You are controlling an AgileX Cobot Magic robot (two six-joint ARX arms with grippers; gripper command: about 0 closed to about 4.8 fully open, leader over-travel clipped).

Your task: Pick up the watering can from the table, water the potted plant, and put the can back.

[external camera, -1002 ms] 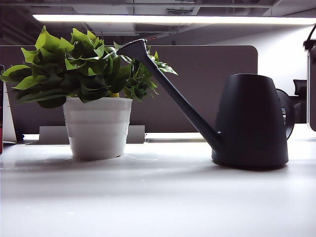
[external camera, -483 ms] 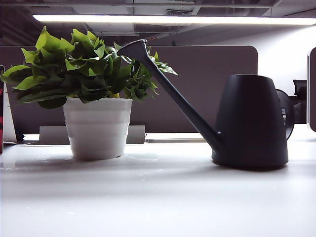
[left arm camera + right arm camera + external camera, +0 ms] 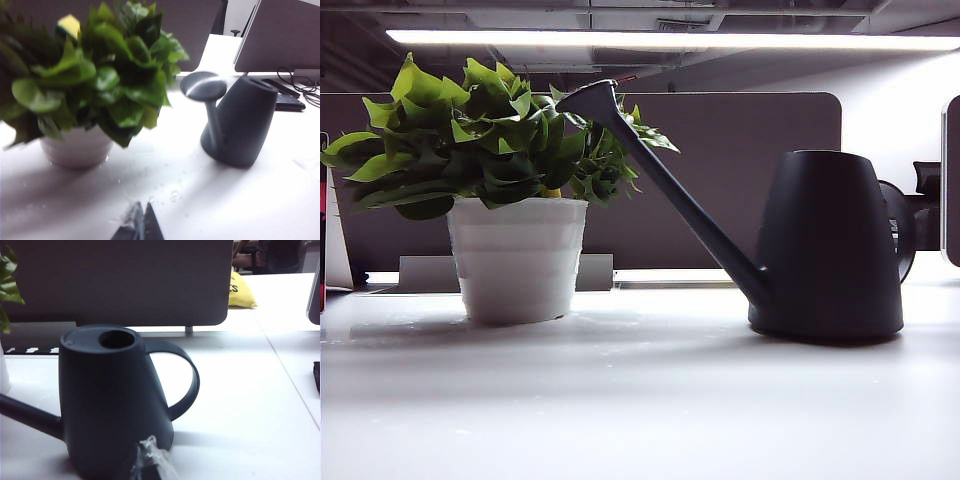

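Compared with one second ago, a dark part at the right border of the exterior view is gone; the watering can [image 3: 830, 245] and the potted plant [image 3: 515, 190] have not moved on the table [image 3: 640, 400].

I count one watering can, one potted plant and two grippers of mine. Neither gripper shows in the exterior view.

My left gripper [image 3: 139, 226] appears only as blurred dark tips at the border of its wrist view. The tips lie together, with no gap that I can see, and they hold nothing. The plant in its white pot stands ahead of these jaws to one side, the can ahead to the other side, with its spout head turned toward me. Water drops [image 3: 172, 194] lie on the table between.

My right gripper [image 3: 150, 462] is fully closed and holds nothing. The can stands upright just in front of these jaws, its loop handle [image 3: 182, 380] free.

A yellow bag [image 3: 241, 290] far behind has dark letters, which I cannot read.
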